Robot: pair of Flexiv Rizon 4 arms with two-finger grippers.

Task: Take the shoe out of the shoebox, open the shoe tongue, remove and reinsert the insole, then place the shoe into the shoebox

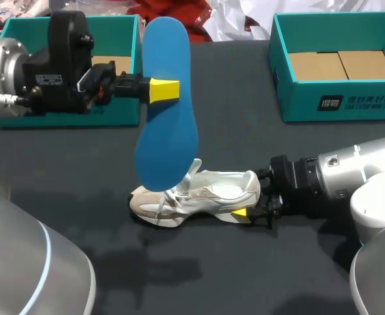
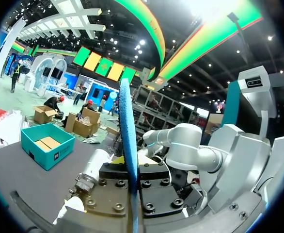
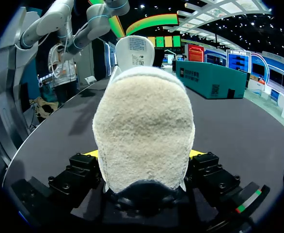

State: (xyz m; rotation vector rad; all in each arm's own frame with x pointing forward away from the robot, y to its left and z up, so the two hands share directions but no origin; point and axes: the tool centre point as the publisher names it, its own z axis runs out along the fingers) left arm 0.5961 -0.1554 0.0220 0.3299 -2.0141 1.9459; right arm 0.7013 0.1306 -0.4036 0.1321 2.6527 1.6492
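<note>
A white and beige shoe [image 1: 199,193] stands on its sole on the black table, toe toward my left. My right gripper [image 1: 249,201] is shut on its heel; in the right wrist view the fuzzy heel [image 3: 143,116] fills the gap between the yellow fingertips [image 3: 196,154]. The blue insole [image 1: 167,111] hangs upright above the shoe's toe end, its lower end by the laces. My left gripper [image 1: 163,90] is shut on its edge. The left wrist view shows the insole [image 2: 126,126] edge-on between the left gripper's fingers [image 2: 131,167].
Two open teal boxes with cardboard inside stand at the back: one at the left [image 1: 123,108] behind my left arm, one at the right [image 1: 340,102]. Bare black table lies in front of the shoe.
</note>
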